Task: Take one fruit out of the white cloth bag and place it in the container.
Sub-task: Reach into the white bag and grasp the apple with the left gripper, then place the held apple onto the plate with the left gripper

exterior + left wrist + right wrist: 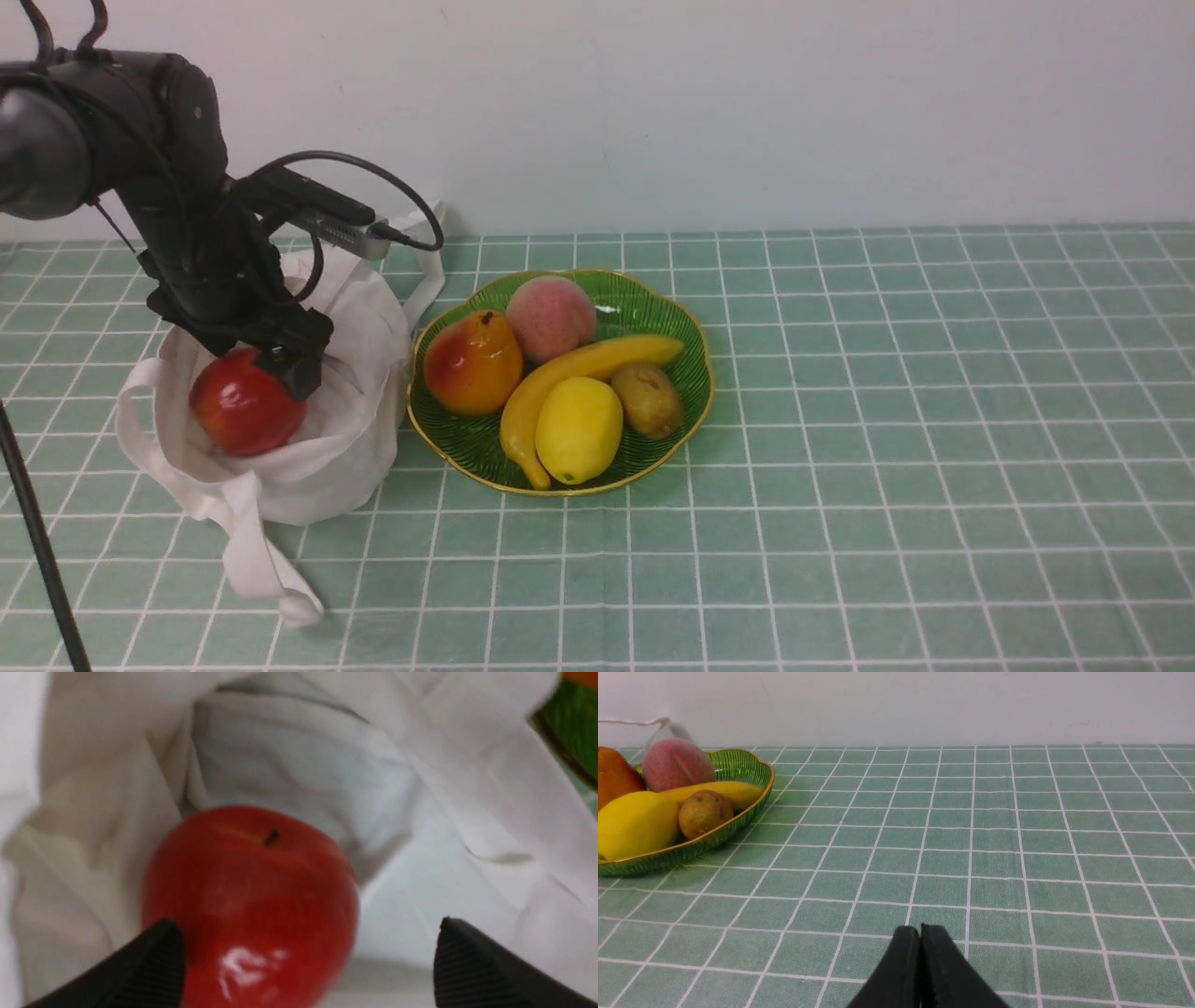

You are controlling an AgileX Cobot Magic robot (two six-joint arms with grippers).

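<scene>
You have the black left gripper [308, 956] at the mouth of the soft off-white fabric tote [327, 485], near the left edge of the green gridded surface [887, 467], its jaws spread wide with nothing clamped between them. The round, glossy red apple [252, 896] lies inside the tote; one fingertip overlaps its side in the wrist view, and you cannot tell whether they touch. If you close from this off-centre stance, that finger could shove the apple deeper or roll it, its skin looking smooth and slick. Your other finger stands over loose cloth, so it may pinch a fold and drag the tote along. A trailing strap could snag on the lift. The shallow, ribbed green plate with a wavy gold rim [557, 493] already carries rounded fruit, so an apple set on top might roll off. The tote's fabric looks limp and creased. The black right gripper [921, 933] has its fingers together, holding nothing.
</scene>
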